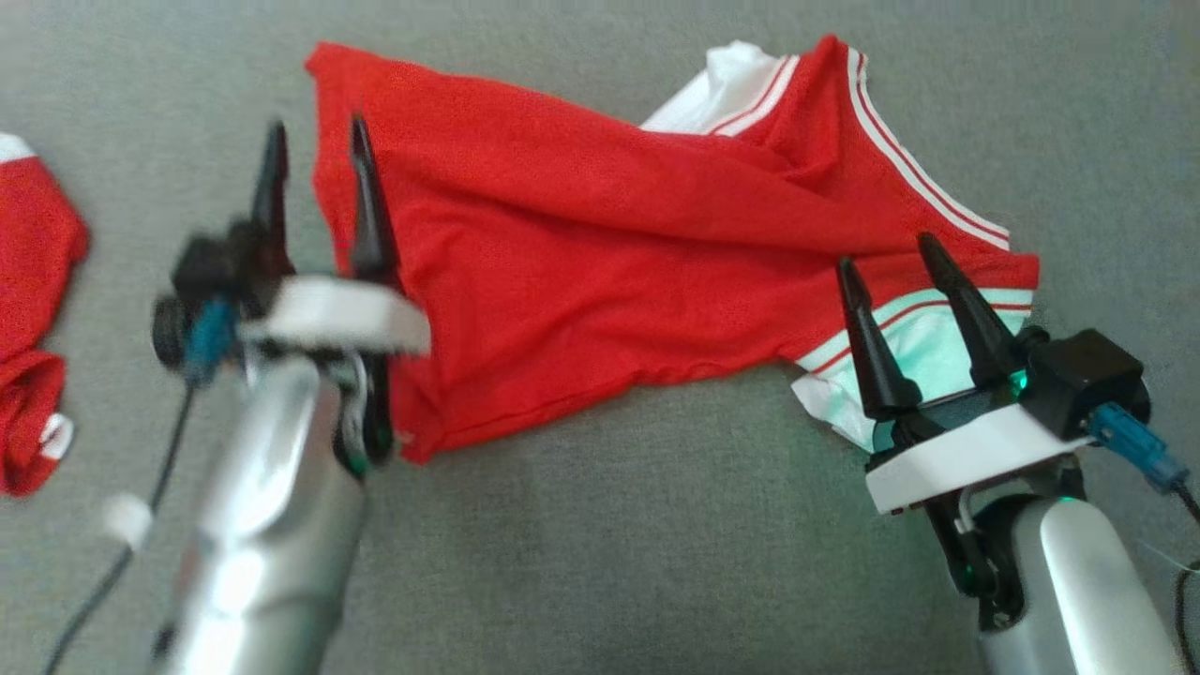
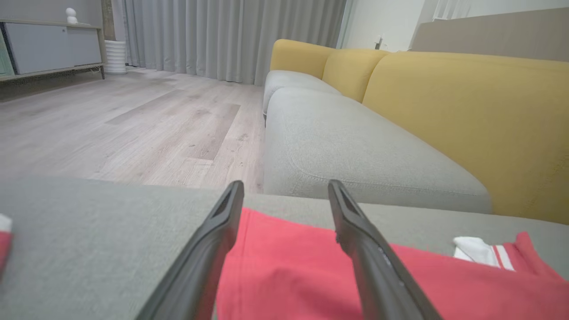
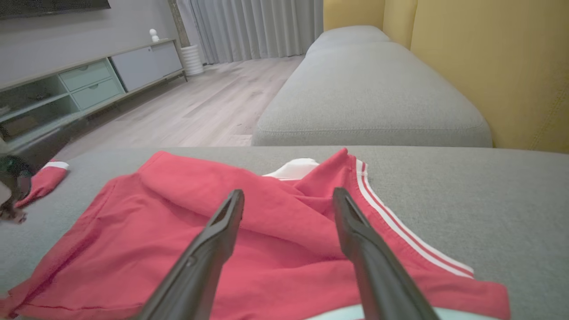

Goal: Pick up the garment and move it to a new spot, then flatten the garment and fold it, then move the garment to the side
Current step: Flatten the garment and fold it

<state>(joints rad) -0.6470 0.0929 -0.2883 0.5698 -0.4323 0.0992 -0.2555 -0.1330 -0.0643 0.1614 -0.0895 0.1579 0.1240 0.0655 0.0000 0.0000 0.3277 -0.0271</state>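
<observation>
Head view: the red garment [image 1: 600, 262] lies spread but wrinkled across the middle of the grey upholstered surface [image 1: 609, 544], with white, red-striped trim along its right end. The left gripper [image 1: 317, 127], blurred, stands over the garment's left edge, its jaws released and parted with nothing between them. The right gripper [image 1: 887, 251] sits over the striped trim at the garment's lower right corner, jaws likewise apart and empty. A second red piece [image 1: 28, 281] lies well apart at the far left edge. Left wrist view: the left gripper [image 2: 285, 183] shows its two fingers spread above the garment [image 2: 289, 275], whose far edge runs just beyond the fingertips; a grey and yellow sofa [image 2: 466, 111] and a wooden floor [image 2: 133, 120] lie beyond. Right wrist view: the right gripper [image 3: 288, 191] holds its fingers wide over the garment [image 3: 155, 231], folds bunched between them, and the second red piece [image 3: 44, 178] lies at the left.
</observation>
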